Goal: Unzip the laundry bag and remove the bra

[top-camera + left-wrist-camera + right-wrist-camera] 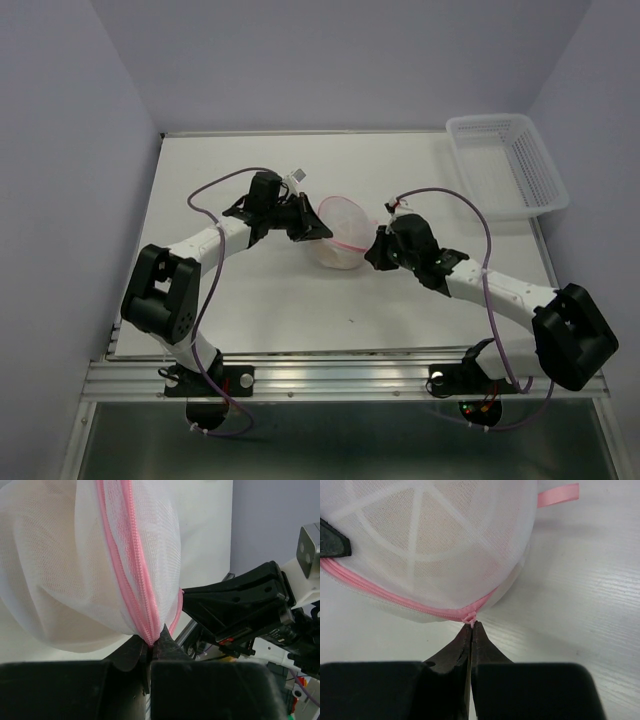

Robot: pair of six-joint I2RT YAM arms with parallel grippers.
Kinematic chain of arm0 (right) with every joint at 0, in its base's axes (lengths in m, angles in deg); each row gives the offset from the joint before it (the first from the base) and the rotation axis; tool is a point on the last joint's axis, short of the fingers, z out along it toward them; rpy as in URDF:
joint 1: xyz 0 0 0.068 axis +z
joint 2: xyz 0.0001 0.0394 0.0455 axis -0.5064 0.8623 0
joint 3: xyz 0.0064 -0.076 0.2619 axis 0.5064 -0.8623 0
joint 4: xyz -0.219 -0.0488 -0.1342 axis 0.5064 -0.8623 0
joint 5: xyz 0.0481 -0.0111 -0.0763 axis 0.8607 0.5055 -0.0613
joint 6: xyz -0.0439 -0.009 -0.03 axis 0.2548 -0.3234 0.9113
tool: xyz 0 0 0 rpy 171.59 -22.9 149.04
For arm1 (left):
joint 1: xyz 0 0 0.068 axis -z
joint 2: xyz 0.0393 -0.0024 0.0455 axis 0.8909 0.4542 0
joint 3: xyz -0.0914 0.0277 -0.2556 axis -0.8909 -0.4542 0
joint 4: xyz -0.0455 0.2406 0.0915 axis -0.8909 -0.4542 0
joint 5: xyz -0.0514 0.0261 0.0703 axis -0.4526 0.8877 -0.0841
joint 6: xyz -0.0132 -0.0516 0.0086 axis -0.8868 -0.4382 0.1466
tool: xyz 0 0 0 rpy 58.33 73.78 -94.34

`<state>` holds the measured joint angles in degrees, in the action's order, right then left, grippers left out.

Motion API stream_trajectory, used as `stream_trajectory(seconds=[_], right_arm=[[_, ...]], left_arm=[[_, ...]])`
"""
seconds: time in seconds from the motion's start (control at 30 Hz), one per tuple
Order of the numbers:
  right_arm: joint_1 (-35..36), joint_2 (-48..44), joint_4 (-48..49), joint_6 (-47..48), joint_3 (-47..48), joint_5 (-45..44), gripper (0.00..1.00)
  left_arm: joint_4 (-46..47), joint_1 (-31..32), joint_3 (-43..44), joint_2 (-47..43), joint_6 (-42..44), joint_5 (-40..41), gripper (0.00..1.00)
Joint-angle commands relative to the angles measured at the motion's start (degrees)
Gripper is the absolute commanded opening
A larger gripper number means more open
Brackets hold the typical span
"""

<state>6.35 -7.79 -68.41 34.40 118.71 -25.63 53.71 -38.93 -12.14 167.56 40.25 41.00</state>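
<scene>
You are watching a mesh laundry bag (337, 235) being held at two points: jaws of the left gripper (152, 647) are pinching its pink zipper (125, 580), and jaws of the right gripper (471, 628) are pinching the opposite end.

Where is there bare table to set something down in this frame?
Free: the near middle of the table between the two arms, the far left corner, and the far strip between the laundry bag and the basket. Crowded: the centre, where the left gripper and right gripper pinch the bag.

overhead camera looks down from behind; both wrist cameras closely share the laundry bag (60, 565).
</scene>
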Motion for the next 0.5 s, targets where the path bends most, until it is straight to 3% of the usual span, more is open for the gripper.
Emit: stream_trajectory(seconds=[0.0,0.13,0.27,0.47], right_arm=[[-1.35,-0.32,-1.97,2.27,-0.11,-0.38,0.01],[-1.35,-1.98,-1.26,4.29,0.51,0.60,0.01],[-1.96,-1.02,-6.87,7.11,2.61,-7.91,0.01],[-12.24,-0.76,-3.83,9.30,0.25,-5.82,0.01]], left_arm=[[2.58,-0.94,0.75,-1.90,5.65,-1.73,0.00],[2.41,-1.11,2.68,0.38,9.78,-5.25,0.00],[1.61,-1.38,4.44,1.44,13.83,-8.68,0.00],[-2.77,-1.90,6.11,-0.58,20.77,-9.21,0.00]])
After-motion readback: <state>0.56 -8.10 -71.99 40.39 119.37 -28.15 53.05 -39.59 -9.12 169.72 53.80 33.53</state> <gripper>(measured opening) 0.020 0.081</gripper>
